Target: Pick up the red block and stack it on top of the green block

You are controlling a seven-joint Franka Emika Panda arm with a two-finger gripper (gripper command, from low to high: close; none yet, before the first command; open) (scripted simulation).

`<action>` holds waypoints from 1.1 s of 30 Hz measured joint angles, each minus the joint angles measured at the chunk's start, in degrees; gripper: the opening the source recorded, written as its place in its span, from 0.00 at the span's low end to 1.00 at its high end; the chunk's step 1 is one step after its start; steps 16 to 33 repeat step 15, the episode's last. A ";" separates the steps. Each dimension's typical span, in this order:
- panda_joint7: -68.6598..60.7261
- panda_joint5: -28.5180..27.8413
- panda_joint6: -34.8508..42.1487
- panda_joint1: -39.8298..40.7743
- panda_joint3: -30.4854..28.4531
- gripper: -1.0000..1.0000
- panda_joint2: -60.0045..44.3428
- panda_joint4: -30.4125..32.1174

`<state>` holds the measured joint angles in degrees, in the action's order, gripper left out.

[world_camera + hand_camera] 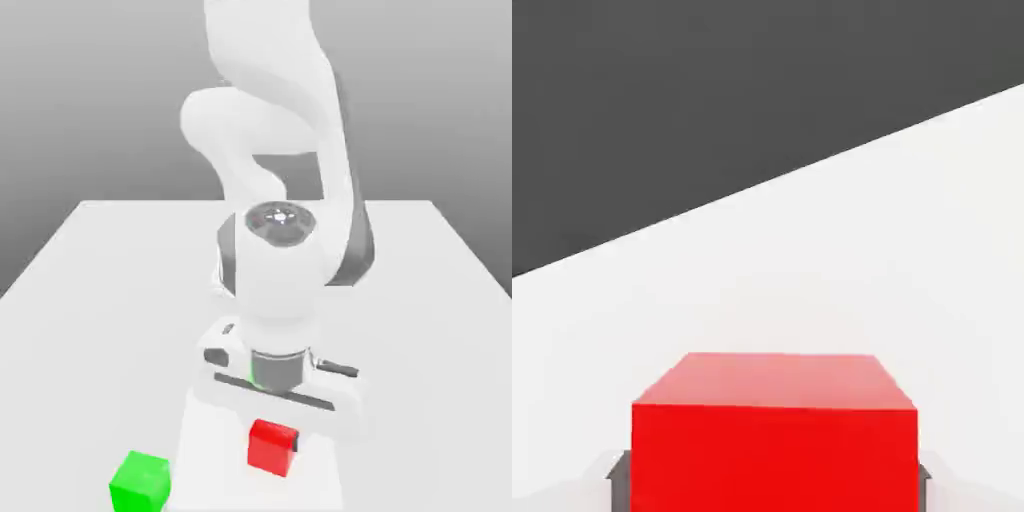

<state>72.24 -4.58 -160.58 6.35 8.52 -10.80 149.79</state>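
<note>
Against white table (80, 350), see red block (271, 448) at exterior view's bottom centre, gripped between fingers (620, 488). Judged rigid, fairly light, perhaps slick; best held by opposite flat sides, near mid-height, to limit tilting.

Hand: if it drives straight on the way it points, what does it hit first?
Probably the white tabletop. The hand points down with the red block between its fingers, so the block would likely land first. How much height is left is unclear.
</note>
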 joint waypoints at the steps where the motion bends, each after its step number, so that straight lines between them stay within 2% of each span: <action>1: -0.69 0.91 1.69 0.15 0.35 0.00 2.00 0.33; 7: 5.25 4.20 11.23 6.87 -6.99 0.00 2.40 -8.88; 12: 6.89 4.92 5.47 8.62 -8.91 0.00 -6.20 -11.75; 13: 6.91 4.94 4.55 8.65 -8.92 1.00 -7.21 -11.84; 33: 6.91 4.94 4.55 8.65 -8.92 1.00 -7.21 -11.84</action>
